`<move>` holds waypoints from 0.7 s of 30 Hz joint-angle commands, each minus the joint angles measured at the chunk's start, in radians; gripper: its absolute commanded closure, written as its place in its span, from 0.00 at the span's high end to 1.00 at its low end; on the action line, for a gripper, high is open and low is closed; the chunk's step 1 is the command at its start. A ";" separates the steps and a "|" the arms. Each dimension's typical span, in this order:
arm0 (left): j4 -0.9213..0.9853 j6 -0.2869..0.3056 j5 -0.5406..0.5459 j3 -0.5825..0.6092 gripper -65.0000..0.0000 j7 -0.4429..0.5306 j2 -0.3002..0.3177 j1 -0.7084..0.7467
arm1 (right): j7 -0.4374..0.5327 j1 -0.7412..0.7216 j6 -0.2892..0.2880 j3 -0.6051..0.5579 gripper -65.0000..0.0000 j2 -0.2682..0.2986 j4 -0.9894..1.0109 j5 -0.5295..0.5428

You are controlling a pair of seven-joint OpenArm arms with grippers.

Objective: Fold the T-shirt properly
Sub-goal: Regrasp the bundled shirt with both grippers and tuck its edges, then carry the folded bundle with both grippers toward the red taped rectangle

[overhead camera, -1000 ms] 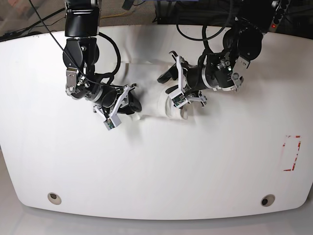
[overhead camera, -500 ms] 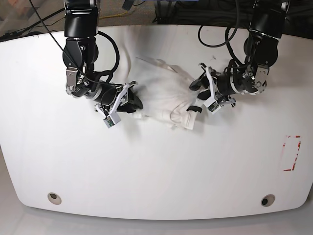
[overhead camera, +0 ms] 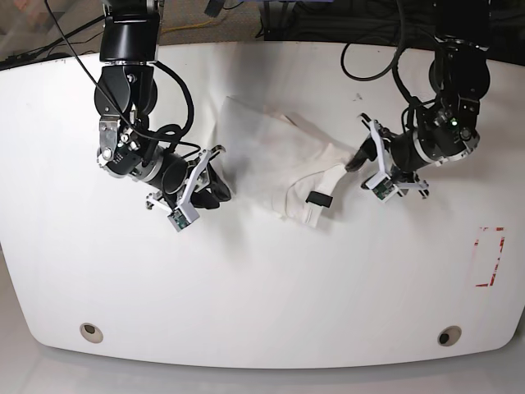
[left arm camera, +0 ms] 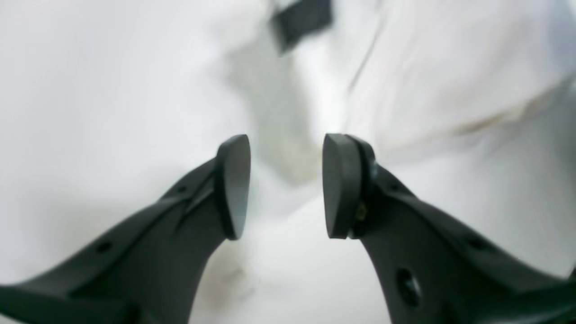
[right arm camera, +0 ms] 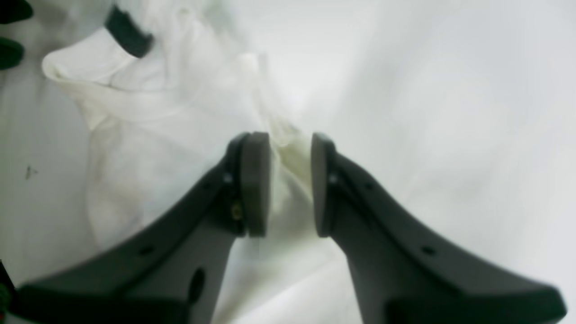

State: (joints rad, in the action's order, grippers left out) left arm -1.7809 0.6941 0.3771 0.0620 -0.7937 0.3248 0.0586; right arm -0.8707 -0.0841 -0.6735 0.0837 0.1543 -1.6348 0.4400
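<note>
We have the white short-sleeved cotton T-shirt (overhead camera: 275, 160) bunched in a rumpled heap on the white rounded tabletop (overhead camera: 262, 287), stretched between our two arms at the far middle, print not visible. Our right hand (right arm camera: 290, 180) stands above the heap's one end, its pads (right arm camera: 256, 184) a little apart with no fabric between them; in the base view it sits at that view's left (overhead camera: 205, 185). Our left hand (left arm camera: 285, 184) stands moderately apart over white cloth, and from the blurred wrist view we cannot tell whether it grips anything; in the base view it is at the shirt's other end (overhead camera: 365, 160). We judge the shirt light, limp and prone to wrinkle, so it will sag and slide easily on the smooth tabletop rather than hold a crease. We would take it at seams, shoulders or hem corners, one per hand, and pull it flat before any fold
</note>
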 commanded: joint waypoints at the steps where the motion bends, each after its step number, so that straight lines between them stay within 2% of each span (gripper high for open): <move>1: -0.017 0.004 0.013 0.011 0.38 0.018 -0.017 -0.012 | 0.018 -0.032 -0.001 0.003 0.22 0.004 0.006 0.010; 7: -0.015 0.004 0.004 0.114 0.38 0.018 -0.099 -0.019 | 0.021 -0.055 -0.001 0.004 0.22 0.011 0.092 0.009; 9: -0.015 0.004 -0.034 0.155 0.38 0.018 -0.134 -0.032 | 0.032 -0.056 -0.004 0.009 0.22 0.032 0.127 -0.005; 12: -0.010 -0.027 -0.114 0.216 0.38 0.018 -0.169 -0.035 | 0.095 -0.053 -0.009 0.004 0.22 0.049 0.172 -0.054; 17: 0.140 -0.032 -0.241 0.247 0.38 0.024 -0.206 -0.055 | 0.132 -0.053 -0.022 0.004 0.22 0.052 0.230 -0.137; 21: 0.272 -0.029 -0.263 0.232 0.38 0.029 -0.207 -0.139 | 0.132 -0.046 -0.025 0.004 0.21 0.051 0.230 -0.174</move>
State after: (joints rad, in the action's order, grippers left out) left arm -1.5227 0.6800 0.1406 0.3038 -0.7528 0.1181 -0.0406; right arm -0.7624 -0.1108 -0.6930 0.0841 0.1974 -1.3857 0.2653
